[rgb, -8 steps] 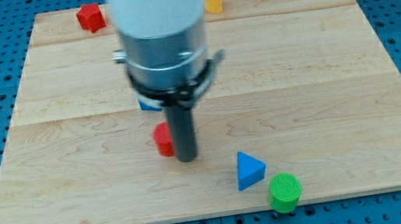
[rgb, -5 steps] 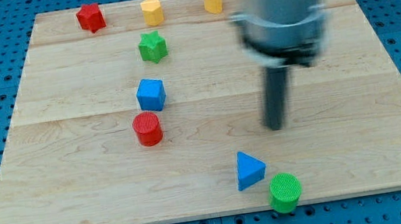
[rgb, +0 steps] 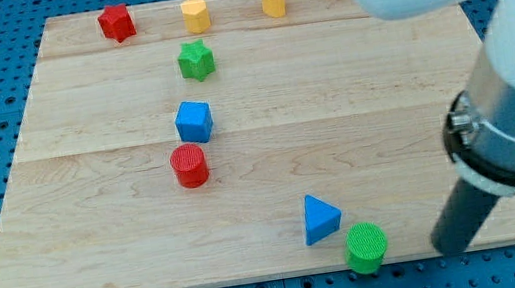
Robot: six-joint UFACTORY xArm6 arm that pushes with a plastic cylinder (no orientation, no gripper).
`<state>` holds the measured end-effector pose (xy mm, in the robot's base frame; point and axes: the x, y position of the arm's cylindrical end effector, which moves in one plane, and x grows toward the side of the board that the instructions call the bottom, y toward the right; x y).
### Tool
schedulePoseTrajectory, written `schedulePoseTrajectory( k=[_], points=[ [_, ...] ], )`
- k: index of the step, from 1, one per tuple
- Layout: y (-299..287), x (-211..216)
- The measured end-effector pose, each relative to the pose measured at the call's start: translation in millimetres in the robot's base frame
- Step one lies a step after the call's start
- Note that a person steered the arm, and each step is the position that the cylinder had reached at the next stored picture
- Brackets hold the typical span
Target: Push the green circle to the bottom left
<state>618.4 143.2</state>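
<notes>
Green circle (rgb: pixel 366 247) at the bottom edge of the surface (rgb: pixel 100 247), touching or nearly touching the blue triangle (rgb: pixel 321 219) up-left of it. Risk — pushed leftward, could catch that triangle, or slide off the near edge. No gripper on this arm, so nothing grasped; my tip (rgb: pixel 447 248) just right of the circle, apart.

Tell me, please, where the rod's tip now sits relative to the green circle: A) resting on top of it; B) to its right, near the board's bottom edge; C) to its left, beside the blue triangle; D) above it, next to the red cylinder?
B: my tip stands to the view's right of the green circle, apart from it, near the board's bottom edge.
</notes>
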Motion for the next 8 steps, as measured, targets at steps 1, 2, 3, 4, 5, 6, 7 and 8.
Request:
schedulePoseTrajectory(
  k=[1,2,3,4,5,6,7,8],
  points=[
    [-36.0,-0.3],
    [-60.6,0.2],
    [-96.0,0.2],
    [-151.9,-5.1],
    [-208.6,-20.8],
    [-248.2,-25.6],
    [-223.5,-9.4],
    [-240.5,-1.1]
  ],
)
